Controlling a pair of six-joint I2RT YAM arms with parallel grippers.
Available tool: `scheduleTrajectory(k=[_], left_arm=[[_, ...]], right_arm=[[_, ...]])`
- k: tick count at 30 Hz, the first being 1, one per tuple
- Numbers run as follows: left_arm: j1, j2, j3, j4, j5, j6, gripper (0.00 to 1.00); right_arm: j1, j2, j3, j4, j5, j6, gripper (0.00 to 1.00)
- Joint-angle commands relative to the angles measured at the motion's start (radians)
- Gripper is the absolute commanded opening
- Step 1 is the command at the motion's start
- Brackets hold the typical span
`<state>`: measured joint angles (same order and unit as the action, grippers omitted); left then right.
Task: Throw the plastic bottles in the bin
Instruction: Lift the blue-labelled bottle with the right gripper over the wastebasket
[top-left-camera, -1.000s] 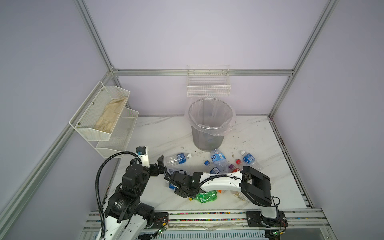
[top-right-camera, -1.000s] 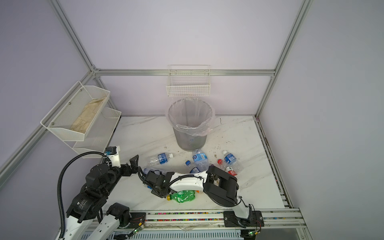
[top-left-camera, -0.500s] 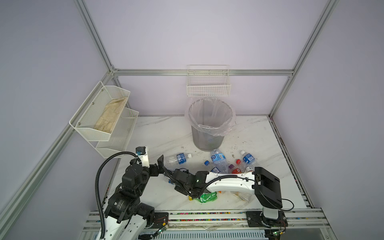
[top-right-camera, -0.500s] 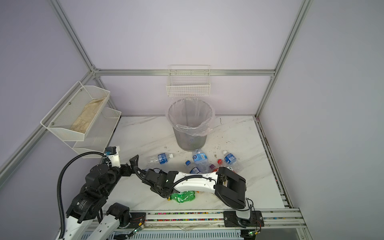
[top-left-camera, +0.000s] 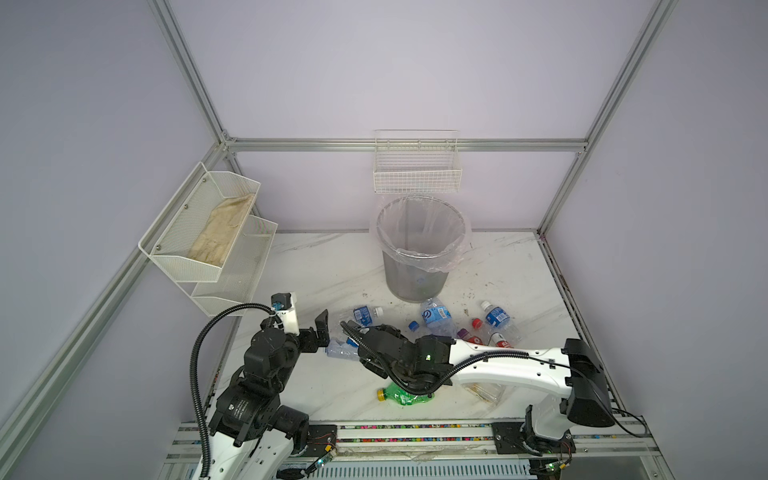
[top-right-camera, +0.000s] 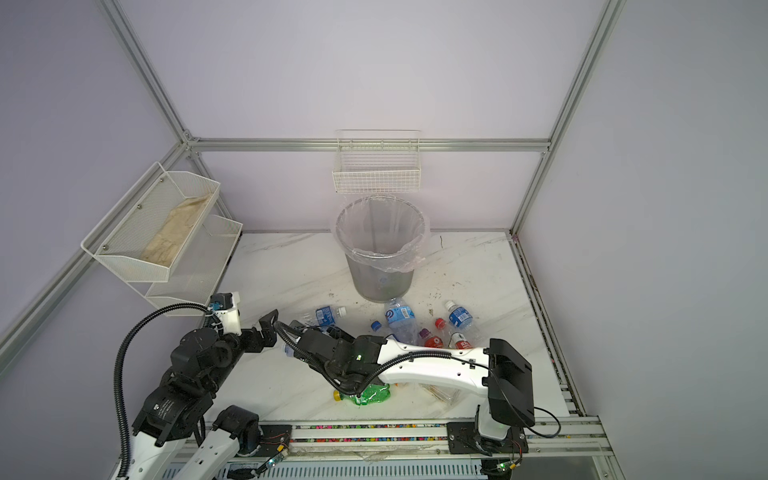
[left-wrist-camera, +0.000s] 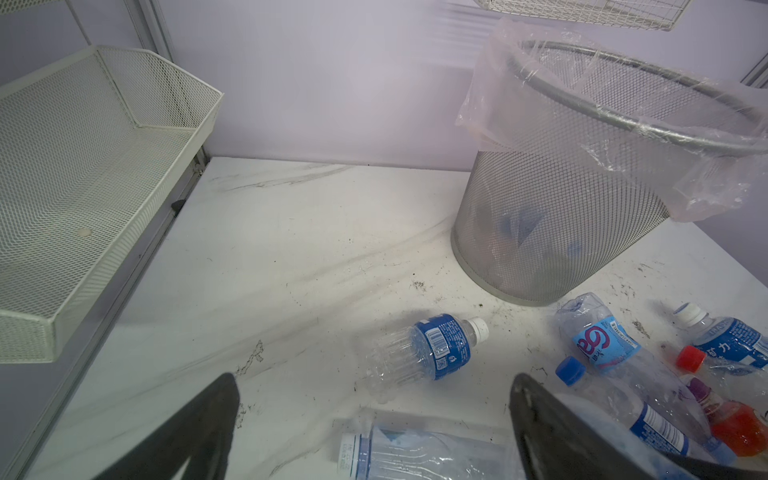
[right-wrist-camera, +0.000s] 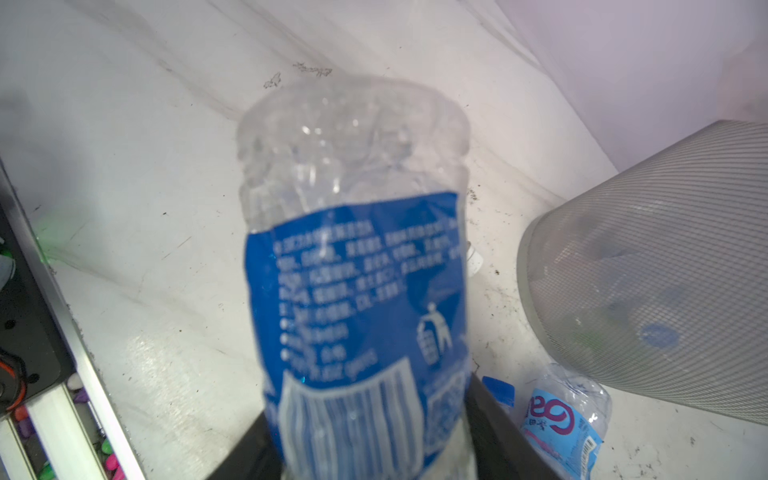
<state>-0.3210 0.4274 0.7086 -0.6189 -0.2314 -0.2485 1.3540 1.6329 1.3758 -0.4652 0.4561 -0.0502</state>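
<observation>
- Bottle in hand: the right gripper (right-wrist-camera: 370, 453) reaches across the middle, and its jaws pinch a clear blue-label bottle (right-wrist-camera: 353, 270), crumpled base sticking out ahead.
- That bottle is already well off the table (top-left-camera: 316, 266).
- Just beside the catch, the left gripper (top-left-camera: 322, 333) hovers with its jaws spread wide and nothing between them.
- Toward the back of the table, well apart from the grasp, the bin (top-left-camera: 415, 278) stands upright with a clear liner folded over its rim. Blue shapes show through the mesh, so some of the job looks done.
- Plenty to go: a white-capped bottle (top-left-camera: 365, 313) lies near the grasp and a pale-label bottle (top-left-camera: 434, 318) at the bin's foot. A red-capped bottle (top-left-camera: 478, 325) sits close by, and a green bottle (top-left-camera: 405, 397) lies under the right arm.
- Step in hand, as I read it: pick made, bottle lifted and on the move.
- Next move calls for a further lift that clears the litter and the bin's rim, a swing toward the bin, then a release right over the opening.
- Watch-outs: thin crushed plastic can slip out of a pinch. A white wire basket (top-left-camera: 417, 174) also hangs just above the bin, so the approach wants to come in from the front.
</observation>
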Motion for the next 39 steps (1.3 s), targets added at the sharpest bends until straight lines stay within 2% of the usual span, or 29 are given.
scheduleTrajectory(k=[1,9,15,21,24,32,39], left_arm=[[-0.001,-0.006,-0.032,0.029,0.015,-0.009,1.00],[0.000,-0.006,-0.032,0.029,0.017,-0.011,1.00],[0.000,0.000,-0.032,0.029,0.022,-0.010,1.00],[0.001,0.004,-0.032,0.030,0.024,-0.008,1.00],[0.000,0.005,-0.032,0.031,0.026,-0.006,1.00],[0.000,0.017,-0.033,0.031,0.037,-0.005,1.00],[-0.001,0.022,-0.032,0.031,0.047,-0.003,1.00]], right_arm=[[0.004,-0.069,-0.002,-0.020,0.093,-0.011,0.25],[-0.008,-0.163,0.030,-0.004,0.207,0.009,0.19],[-0.058,-0.222,0.058,0.012,0.221,0.040,0.17],[-0.178,-0.326,0.049,0.088,0.107,0.045,0.19],[-0.228,-0.351,0.056,0.106,0.089,0.042,0.20],[-0.341,-0.322,0.121,0.115,0.094,0.069,0.21],[-0.436,-0.265,0.210,0.123,0.018,0.055,0.21]])
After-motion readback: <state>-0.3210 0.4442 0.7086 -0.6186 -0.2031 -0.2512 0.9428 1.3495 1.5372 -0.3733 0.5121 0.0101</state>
